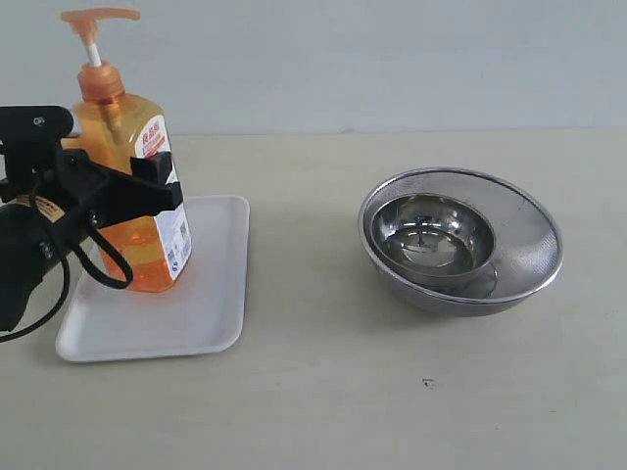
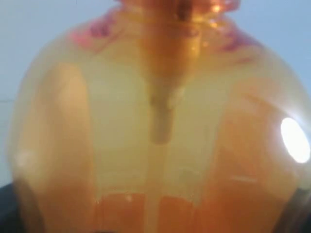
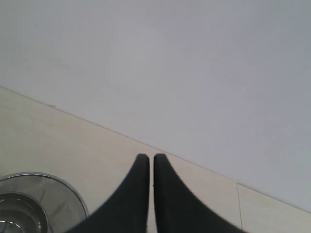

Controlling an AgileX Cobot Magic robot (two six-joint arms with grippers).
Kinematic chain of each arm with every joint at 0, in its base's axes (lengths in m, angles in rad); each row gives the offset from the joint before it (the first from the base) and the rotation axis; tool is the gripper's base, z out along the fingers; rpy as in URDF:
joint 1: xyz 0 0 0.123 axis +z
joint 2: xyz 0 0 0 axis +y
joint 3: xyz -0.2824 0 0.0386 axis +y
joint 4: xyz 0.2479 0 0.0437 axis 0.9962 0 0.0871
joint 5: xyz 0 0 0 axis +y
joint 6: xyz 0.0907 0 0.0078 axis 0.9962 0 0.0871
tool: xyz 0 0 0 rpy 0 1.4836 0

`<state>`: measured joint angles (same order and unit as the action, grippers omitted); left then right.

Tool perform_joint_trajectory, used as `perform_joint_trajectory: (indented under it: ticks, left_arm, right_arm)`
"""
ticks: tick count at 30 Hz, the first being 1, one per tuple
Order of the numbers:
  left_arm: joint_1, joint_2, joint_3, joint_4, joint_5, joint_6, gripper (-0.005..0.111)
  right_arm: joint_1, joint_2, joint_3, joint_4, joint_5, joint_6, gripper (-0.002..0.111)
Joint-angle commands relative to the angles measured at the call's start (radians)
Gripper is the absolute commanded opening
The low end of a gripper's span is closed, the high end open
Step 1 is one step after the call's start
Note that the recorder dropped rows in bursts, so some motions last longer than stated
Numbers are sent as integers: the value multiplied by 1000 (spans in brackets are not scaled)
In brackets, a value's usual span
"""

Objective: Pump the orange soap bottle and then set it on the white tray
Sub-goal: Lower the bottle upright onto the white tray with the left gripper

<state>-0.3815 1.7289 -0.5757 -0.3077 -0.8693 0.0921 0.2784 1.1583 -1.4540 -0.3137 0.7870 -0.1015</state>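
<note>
1. The left gripper (image 1: 137, 181) clamps the upright bottle (image 1: 113, 132) around its middle, long axis vertical.
2. Its base is on or just above the tray (image 1: 211, 294), directly below.
3. The right gripper (image 3: 151, 165) is closed on nothing.

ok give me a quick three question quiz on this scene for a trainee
1. True or false: the jaws of the left gripper are clamped on the orange soap bottle.
2. What sits inside the steel mesh bowl? A) a smaller steel bowl B) a sponge C) a second soap bottle
3. Fill in: the jaws of the right gripper are ___, with nothing between them.

Key: 1 true; 2 A; 3 shut
</note>
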Motion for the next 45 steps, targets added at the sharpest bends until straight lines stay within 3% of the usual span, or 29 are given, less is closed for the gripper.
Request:
perform_joint_trajectory:
  ticks: [1,15,17,20,22,27,37,45]
  left_arm:
    - [1,-13,-6,28,-73,-10,5]
    - [1,-13,-6,91,-73,-24,5]
    - [1,-13,-6,91,-69,-24,11]
    - [1,-13,-6,91,-69,-49,38]
    - [1,-13,-6,91,-69,-56,49]
    - [1,-13,-6,91,-69,-56,71]
    - [1,-13,-6,89,-64,-56,96]
    - [1,-13,-6,93,-73,-56,99]
  right_arm:
    - [-1,-8,0,-4,-2,-2,0]
    - [-1,-8,0,-4,-2,-2,0]
    - [-1,-8,0,-4,-2,-2,0]
    - [-1,-8,0,-4,-2,-2,0]
    - [-1,-8,0,-4,-2,-2,0]
    - [-1,-8,0,-4,-7,-2,0]
    - [-1,-8,0,-4,-7,-2,0]
    - [-1,-8,0,-4,-7,-2,0]
